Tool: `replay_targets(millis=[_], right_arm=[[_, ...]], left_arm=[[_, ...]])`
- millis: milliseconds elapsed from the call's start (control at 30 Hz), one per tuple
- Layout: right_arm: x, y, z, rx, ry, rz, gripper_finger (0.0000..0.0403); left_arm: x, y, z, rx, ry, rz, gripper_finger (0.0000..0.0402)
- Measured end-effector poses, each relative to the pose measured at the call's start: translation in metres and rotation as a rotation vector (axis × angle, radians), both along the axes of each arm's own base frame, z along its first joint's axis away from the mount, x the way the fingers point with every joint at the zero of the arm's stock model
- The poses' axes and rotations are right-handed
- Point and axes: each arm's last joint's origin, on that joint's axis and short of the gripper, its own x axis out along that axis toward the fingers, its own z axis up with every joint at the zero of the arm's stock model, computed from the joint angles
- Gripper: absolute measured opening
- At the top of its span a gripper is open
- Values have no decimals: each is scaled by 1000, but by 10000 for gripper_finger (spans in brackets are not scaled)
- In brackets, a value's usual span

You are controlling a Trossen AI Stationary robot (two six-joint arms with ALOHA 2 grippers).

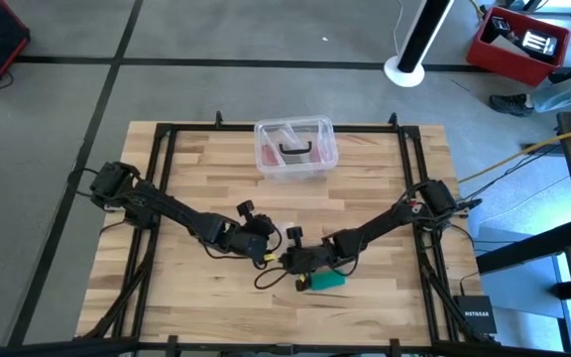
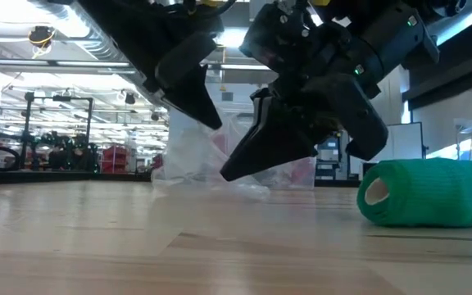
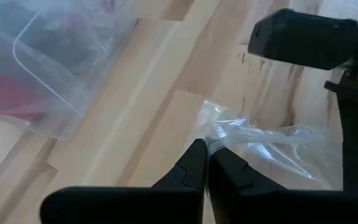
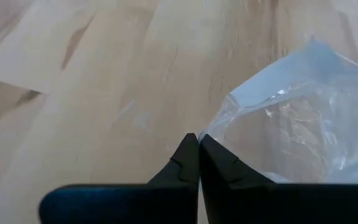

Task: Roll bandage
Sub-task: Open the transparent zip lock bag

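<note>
The bandage (image 1: 326,282) is a compact teal-green roll lying on its side on the wooden table, just near-side of my right gripper; the low view shows the roll (image 2: 433,192) with its open end facing left. My left gripper (image 1: 269,244) and my right gripper (image 1: 291,261) meet near the table's middle, tips close together. Both are shut on a crumpled clear plastic wrapper (image 3: 260,140), which also shows in the right wrist view (image 4: 291,118). Neither gripper touches the bandage. My left gripper pinches a gathered edge of the clear wrapper (image 3: 214,145) between its two fingertips, slanting down from the table's left. The rest of the film spreads crumpled beyond the tips toward the other arm. My right gripper pinches a corner of the clear wrapper (image 4: 209,134) at its fingertips, slanting down from the table's right. The film fans out crumpled past the tips, above the tabletop.
A clear plastic box (image 1: 295,149) with pinkish contents and a dark piece stands at the table's far middle. A black frame (image 1: 167,134) runs round the tabletop. Bare wood (image 1: 206,188) lies between the box and the grippers.
</note>
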Motion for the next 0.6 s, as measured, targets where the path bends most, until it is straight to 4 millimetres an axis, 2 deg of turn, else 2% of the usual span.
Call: replay_targets(millis=[167,300,600], right_arm=[[0,0,0,1,-3,0,3],[0,1,0,14,-1,-5,10],[0,-2,4,-39,-29,-70,95]], left_arm=[[-1,-2,0,-17,-18,19,1],[-2,-10,0,-1,6,-47,1],[-4,-15,0,-21,-4,-51,1]])
